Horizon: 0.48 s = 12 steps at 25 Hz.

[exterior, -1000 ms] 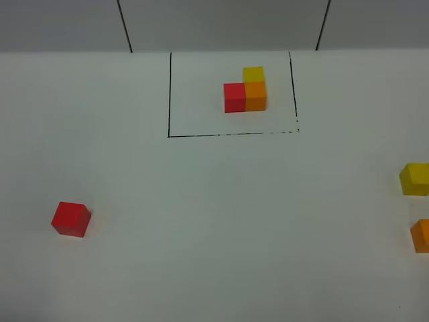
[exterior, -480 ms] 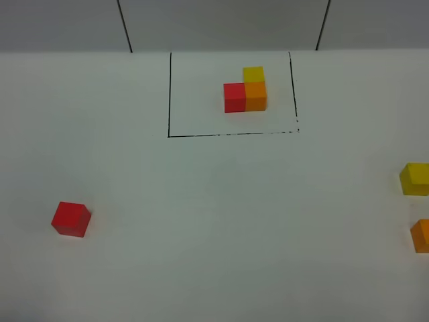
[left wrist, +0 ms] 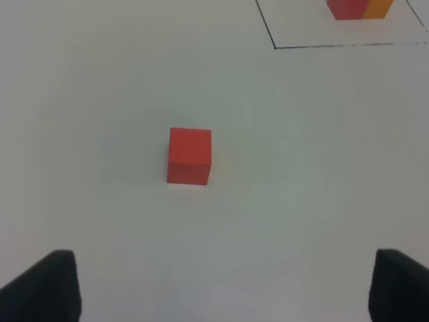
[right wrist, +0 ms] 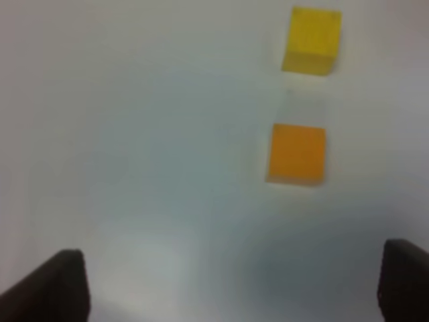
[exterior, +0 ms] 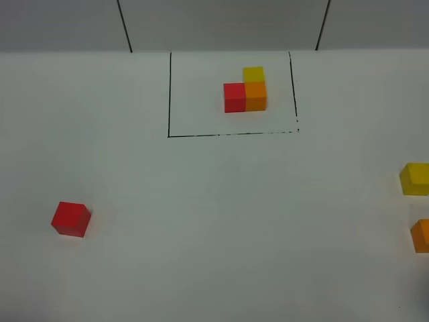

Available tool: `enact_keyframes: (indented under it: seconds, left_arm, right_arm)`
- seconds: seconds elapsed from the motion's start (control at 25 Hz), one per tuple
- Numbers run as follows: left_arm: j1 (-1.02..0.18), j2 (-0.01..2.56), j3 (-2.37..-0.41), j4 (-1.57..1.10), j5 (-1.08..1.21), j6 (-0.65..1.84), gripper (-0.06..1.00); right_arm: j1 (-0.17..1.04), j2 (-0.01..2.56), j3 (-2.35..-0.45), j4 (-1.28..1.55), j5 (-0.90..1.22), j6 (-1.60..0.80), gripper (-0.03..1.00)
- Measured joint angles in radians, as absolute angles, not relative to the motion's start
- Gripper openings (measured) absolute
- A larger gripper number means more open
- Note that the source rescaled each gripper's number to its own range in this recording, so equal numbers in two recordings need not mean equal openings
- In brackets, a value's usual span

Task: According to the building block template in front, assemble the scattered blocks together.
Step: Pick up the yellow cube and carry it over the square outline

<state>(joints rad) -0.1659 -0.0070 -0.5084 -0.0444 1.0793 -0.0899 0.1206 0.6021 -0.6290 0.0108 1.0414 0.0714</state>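
1. Your left gripper [left wrist: 221, 285] is spread wide, jaws far apart, and it has hold of nothing.
2. The red cube [left wrist: 189, 155] sits flat on the white table [exterior: 221, 201] ahead of that gripper. It is roughly in line with the gap between the jaws, well apart from both and untouched.
3. Your right gripper [right wrist: 228, 282] is also spread wide and grips nothing. Its wrist view is blurred.
4. The orange cube [right wrist: 297, 153] lies ahead of the right gripper, off the centre of the gap and well clear of both jaws. The yellow cube [right wrist: 312, 39] lies just beyond it, near but with bare table between them.
5. Measured from the building block template [exterior: 245, 89] in the high view, the red cube is well off to its left and much nearer you. The yellow and orange cubes are well off to its right and nearer you, at that view's edge, with orange the nearer of the two.
6. The template stands farthest from you, inside the black rectangle [exterior: 169, 94], toward its right side. Its red and orange pieces touch side by side, and its yellow piece touches the back of the orange one.
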Motion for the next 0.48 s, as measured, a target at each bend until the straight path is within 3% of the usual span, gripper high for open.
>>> enact_keyframes:
  seconds: [0.48]
  left_arm:
    - [-0.166, -0.007, -0.508, -0.044, 1.079, -0.089, 0.85]
  right_arm:
    - [0.121, 1.139, -0.771, 0.0, 0.851, 0.048, 0.77]
